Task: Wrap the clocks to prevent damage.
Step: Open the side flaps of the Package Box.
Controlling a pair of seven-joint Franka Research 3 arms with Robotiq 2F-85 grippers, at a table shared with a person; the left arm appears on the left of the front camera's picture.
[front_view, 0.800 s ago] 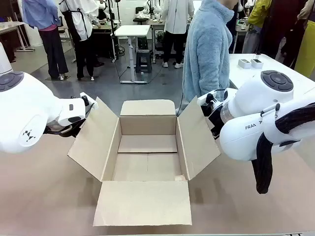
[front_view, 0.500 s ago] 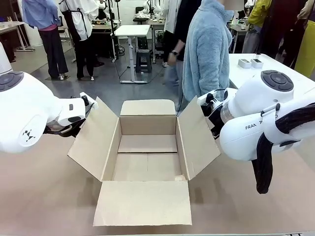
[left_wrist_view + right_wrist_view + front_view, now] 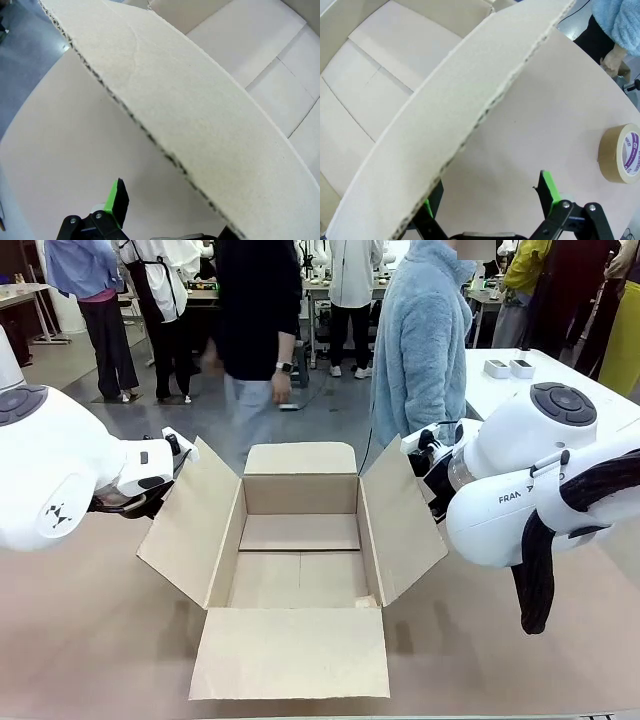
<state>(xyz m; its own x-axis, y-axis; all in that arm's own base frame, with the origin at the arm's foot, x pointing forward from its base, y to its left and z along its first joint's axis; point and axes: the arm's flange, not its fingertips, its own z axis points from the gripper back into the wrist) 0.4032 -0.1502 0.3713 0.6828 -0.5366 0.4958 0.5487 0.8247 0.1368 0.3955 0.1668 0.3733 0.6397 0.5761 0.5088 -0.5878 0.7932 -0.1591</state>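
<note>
Judging by the empty cardboard box, your wrapping looks barely begun: left gripper and right gripper gape outside its side flaps, clamping nothing.

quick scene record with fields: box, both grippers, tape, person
box: brown cardboard box on the beige table, all four flaps spread open
left gripper: open, jaws outside the left flap
right gripper: open, jaws outside the right flap
tape: brown tape roll on the table, outside the right flap
person: in a light blue fleece, standing at the far side behind the box
</note>
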